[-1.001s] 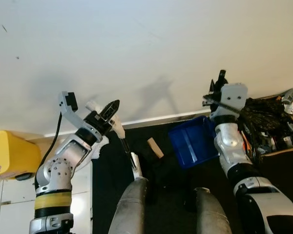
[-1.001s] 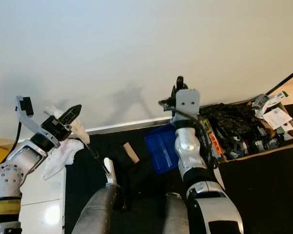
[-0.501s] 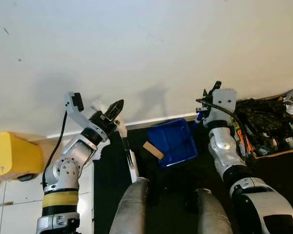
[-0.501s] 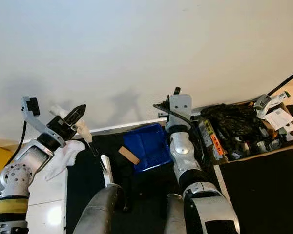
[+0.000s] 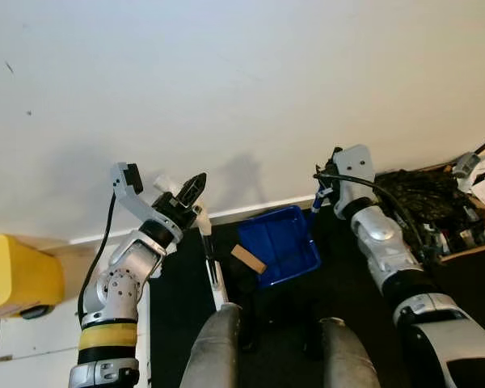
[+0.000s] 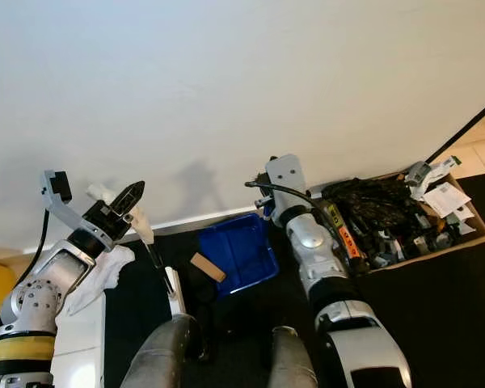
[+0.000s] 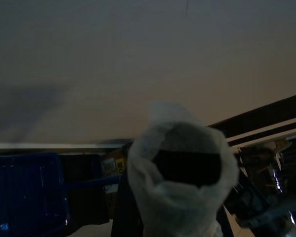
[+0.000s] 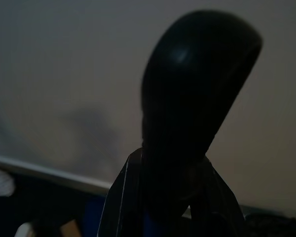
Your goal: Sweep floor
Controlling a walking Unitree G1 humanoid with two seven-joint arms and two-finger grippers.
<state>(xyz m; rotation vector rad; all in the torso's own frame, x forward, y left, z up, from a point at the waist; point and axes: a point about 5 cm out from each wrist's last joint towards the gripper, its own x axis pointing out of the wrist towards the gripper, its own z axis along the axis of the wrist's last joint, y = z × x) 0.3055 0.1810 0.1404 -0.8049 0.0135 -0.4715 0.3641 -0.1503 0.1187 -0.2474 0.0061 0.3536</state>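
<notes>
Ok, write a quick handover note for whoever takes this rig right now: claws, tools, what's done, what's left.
Left claw: raised near the wall, shut on the white-wrapped broom handle.
Right claw: raised, shut on the dark dustpan handle.
Blue dustpan: low over the black floor by the baseboard, a tan scrap at its edge.
Done: both tools in hand.
Left: get the scrap fully into the pan.
Cluttered cardboard box sits on the right.

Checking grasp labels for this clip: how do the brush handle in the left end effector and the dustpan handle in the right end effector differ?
The brush handle is wrapped in white material; the dustpan handle is bare, glossy black. The brush handle leads to a thin dark rod; the dustpan handle leads to the blue dustpan. Shared: the left end effector and right end effector each clamp theirs before the white wall.
</notes>
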